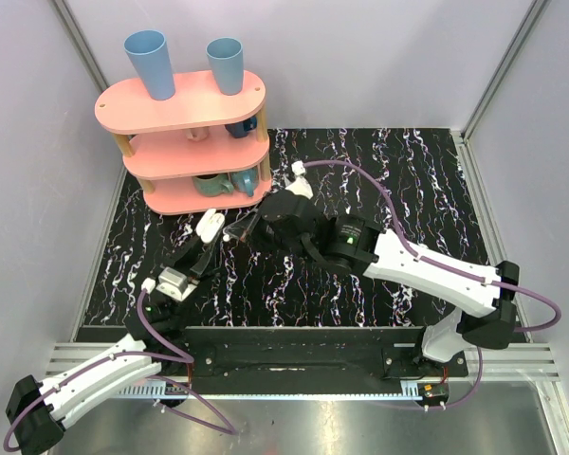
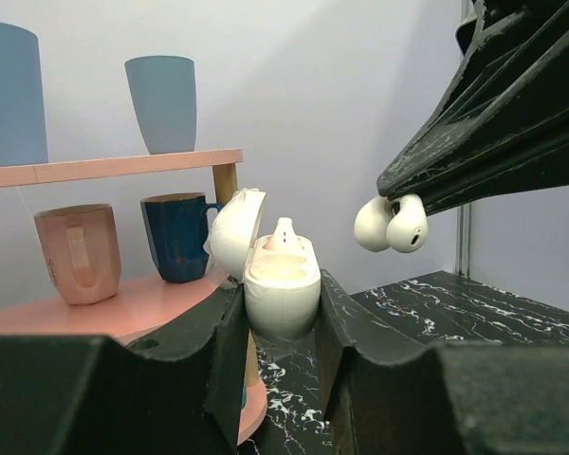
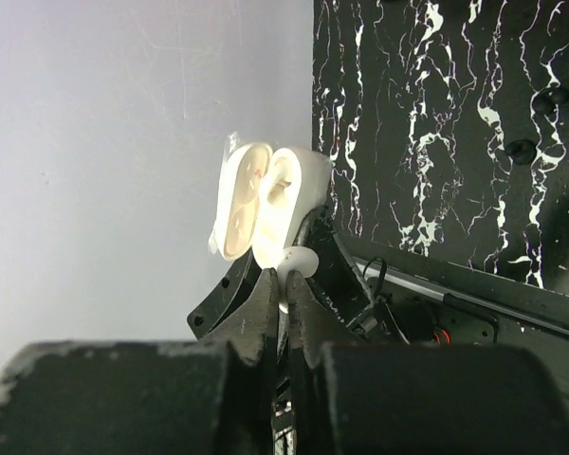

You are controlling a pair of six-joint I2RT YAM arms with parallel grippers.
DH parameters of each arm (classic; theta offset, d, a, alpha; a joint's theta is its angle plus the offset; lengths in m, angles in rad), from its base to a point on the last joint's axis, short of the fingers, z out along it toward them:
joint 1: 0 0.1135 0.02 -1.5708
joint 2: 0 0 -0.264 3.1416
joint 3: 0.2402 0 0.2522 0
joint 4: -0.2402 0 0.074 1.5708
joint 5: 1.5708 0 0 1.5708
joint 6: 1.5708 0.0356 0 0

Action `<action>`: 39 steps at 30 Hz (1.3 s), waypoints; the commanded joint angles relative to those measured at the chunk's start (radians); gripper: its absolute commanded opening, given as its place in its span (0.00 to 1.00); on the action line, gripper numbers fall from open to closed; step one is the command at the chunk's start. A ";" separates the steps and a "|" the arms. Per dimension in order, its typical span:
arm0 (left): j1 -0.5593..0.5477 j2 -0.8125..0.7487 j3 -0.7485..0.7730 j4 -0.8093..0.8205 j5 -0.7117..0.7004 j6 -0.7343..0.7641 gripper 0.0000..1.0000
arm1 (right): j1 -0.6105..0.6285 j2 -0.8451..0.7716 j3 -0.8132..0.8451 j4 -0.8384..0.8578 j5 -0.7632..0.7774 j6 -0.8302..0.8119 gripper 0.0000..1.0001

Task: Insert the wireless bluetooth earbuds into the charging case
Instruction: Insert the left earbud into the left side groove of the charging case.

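Top external view: the left gripper (image 1: 209,234) reaches in from the lower left over the black marbled tabletop (image 1: 389,180) and is clamped on the white charging case (image 1: 210,225). The right gripper (image 1: 237,230) comes in from the right, its tips just beside the case. Anything between those tips is too small to make out here. Behind them stands a pink three-tier shelf (image 1: 175,112) with two blue cups (image 1: 150,63) on its top board.

Left wrist view: the case sits upright between the two black fingers (image 2: 223,341), pinched at its lower body, with its lid (image 2: 235,232) swung open to the left. A small white piece (image 2: 284,231) pokes up out of the base, apparently one earbud already seated. To the right and slightly higher, apart from the case, the right gripper's dark tips are closed on the other earbud (image 2: 391,225), which hangs below them. A pink mug (image 2: 78,253) and a dark blue mug (image 2: 178,237) stand on the shelf behind.

Right wrist view: the right fingers (image 3: 256,313) are pressed together on the earbud's thin end, its rounded head showing just above the tips. The open case lies directly beyond it, close but not touching, with the lid and base both facing the camera.
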 commanded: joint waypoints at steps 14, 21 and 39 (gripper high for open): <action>0.002 0.073 -0.085 0.133 0.006 0.023 0.00 | 0.056 0.108 0.167 -0.078 0.115 0.005 0.00; 0.002 0.065 -0.083 0.129 0.001 0.024 0.00 | 0.057 0.116 0.181 -0.057 0.146 -0.014 0.00; 0.002 0.075 -0.080 0.119 -0.031 0.021 0.00 | 0.096 0.166 0.234 -0.054 0.247 -0.050 0.00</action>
